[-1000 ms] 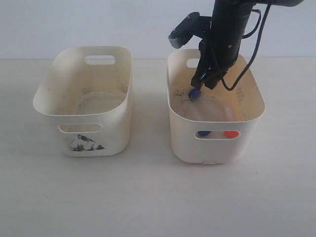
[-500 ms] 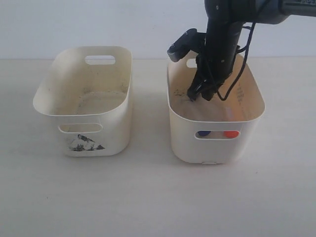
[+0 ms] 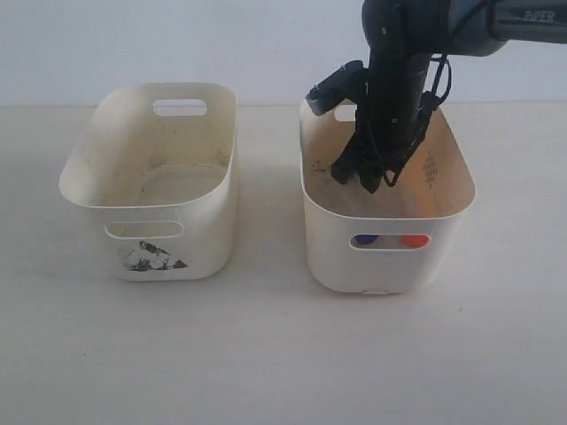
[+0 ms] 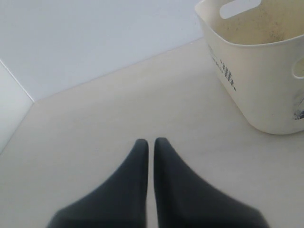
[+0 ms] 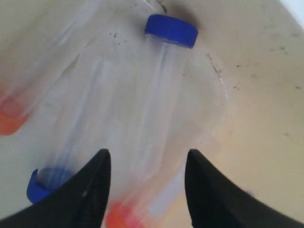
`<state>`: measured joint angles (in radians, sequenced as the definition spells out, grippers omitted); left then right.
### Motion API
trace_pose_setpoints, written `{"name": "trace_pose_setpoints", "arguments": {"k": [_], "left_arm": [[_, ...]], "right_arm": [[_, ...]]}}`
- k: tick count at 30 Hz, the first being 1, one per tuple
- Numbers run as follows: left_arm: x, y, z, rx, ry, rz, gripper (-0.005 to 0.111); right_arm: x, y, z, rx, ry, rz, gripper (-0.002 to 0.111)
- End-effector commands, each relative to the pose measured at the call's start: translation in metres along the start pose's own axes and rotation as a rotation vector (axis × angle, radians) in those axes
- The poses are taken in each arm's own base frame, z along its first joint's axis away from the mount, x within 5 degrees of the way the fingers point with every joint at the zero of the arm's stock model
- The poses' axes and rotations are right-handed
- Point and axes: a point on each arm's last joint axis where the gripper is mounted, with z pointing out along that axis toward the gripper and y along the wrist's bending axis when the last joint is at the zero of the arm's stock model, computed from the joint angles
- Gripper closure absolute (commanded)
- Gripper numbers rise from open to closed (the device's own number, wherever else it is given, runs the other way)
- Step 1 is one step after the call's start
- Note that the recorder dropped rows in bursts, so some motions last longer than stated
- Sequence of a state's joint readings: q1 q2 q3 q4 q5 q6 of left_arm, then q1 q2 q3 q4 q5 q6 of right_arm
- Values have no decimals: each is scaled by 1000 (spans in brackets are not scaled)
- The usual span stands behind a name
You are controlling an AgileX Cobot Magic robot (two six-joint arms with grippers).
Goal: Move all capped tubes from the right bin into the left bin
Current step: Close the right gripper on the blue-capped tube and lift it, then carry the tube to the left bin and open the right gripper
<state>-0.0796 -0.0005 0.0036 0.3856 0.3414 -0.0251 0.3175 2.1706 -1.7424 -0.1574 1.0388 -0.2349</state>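
The right bin (image 3: 390,266) is plain-fronted, and my right gripper (image 3: 364,180) reaches down inside it. The wrist view shows that gripper (image 5: 147,159) open, its jaws wide apart over blurred clear capped tubes on the bin floor (image 5: 266,95). One tube with a blue cap (image 5: 171,30) lies lengthwise ahead of the fingers. A second blue cap (image 5: 37,186) sits beside one finger, and an orange-red cap (image 5: 122,217) shows low between the fingers. Through the front handle slot I see a blue cap (image 3: 365,240) and an orange-red cap (image 3: 413,240). My left gripper (image 4: 151,141) is shut, with nothing in it.
The left bin (image 3: 205,226) carries a black mark (image 3: 152,257) and has a stained floor. The left wrist view shows that bin (image 4: 256,85) standing off to one side of the left gripper, on the pale table (image 4: 118,109). Another orange-red patch (image 5: 8,121) shows at the frame edge.
My right gripper has sunk deeper into the right bin. The blue cap seen beside its fingers a second ago is now hidden behind it.
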Motion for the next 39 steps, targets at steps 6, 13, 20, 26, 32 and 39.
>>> {"name": "trace_pose_setpoints", "arguments": {"k": [6,13,20,26,32,39], "left_arm": [[-2,0,0,5,-10,-11,102],[-2,0,0,5,-10,-11,102],[-2,0,0,5,-10,-11,102],[-2,0,0,5,-10,-11,102],[-2,0,0,5,-10,-11,102],[-2,0,0,5,-10,-11,102]], "right_arm": [[-1,3,22,-3,23,-10,61],[-3,5,39,-7,24,-11,61],[-1,8,55,-18,61,-1,64],[-1,6,48,-15,55,1,107],[-2,1,10,4,1,21,108],[12,-4,-67,-1,-36,68,108]]}}
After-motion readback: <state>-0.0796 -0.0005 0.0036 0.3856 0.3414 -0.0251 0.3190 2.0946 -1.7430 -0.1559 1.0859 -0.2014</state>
